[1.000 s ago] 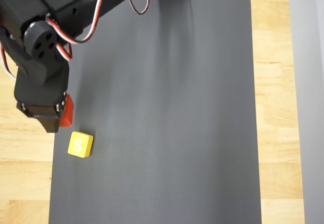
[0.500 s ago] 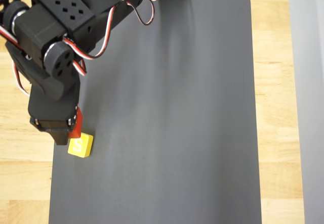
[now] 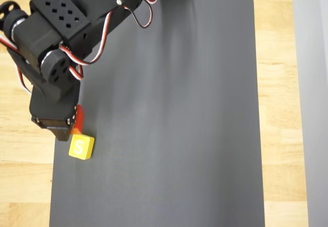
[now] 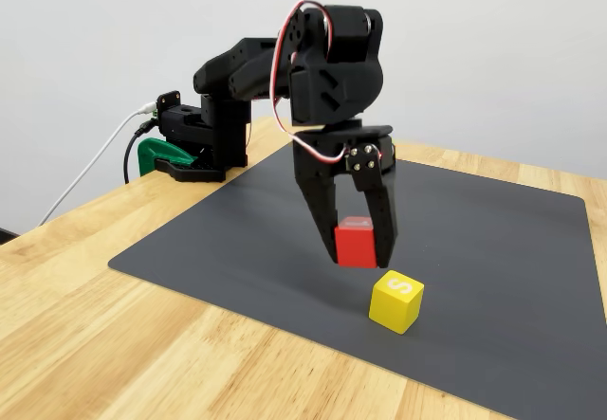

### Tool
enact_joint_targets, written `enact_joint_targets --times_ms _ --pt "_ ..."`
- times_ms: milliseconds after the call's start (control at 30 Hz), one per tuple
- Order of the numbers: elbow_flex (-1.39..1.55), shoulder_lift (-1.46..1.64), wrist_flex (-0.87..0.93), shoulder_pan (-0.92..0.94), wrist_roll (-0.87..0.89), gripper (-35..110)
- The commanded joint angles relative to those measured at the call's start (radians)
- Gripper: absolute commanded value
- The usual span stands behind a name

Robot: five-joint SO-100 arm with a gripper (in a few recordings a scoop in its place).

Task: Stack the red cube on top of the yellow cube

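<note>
The yellow cube (image 3: 81, 147) (image 4: 396, 301), with a white "S" on top, rests on the dark mat near its left edge in the overhead view. The red cube (image 4: 356, 243) hangs in the air, clamped between the black fingers of my gripper (image 4: 358, 247), which is shut on it. In the overhead view only a red sliver of the red cube (image 3: 78, 119) peeks out beside the gripper (image 3: 72, 127). In the fixed view the red cube hangs above the mat, just left of and slightly higher than the yellow one, without touching it.
The dark grey mat (image 3: 174, 114) (image 4: 493, 249) covers most of the wooden table (image 3: 284, 109). The arm's base (image 4: 190, 145) with a green clamp stands beside the middle of the mat's left edge in the fixed view. Cables run off the table's left side in the fixed view.
The gripper carried the red cube down the overhead picture to the yellow cube's upper edge, then eased back up a little. The yellow cube has stayed put.
</note>
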Motion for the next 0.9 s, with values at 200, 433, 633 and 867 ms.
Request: enact_joint_targets --times_ms 200,433,633,867 --pt "-0.061 0.008 0.193 -0.002 0.005 17" --pt "-0.063 -0.009 0.183 -0.014 0.011 17" --pt "-0.063 -0.029 0.163 -0.031 0.014 17" --pt "-0.064 -0.051 0.135 -0.046 0.012 17"
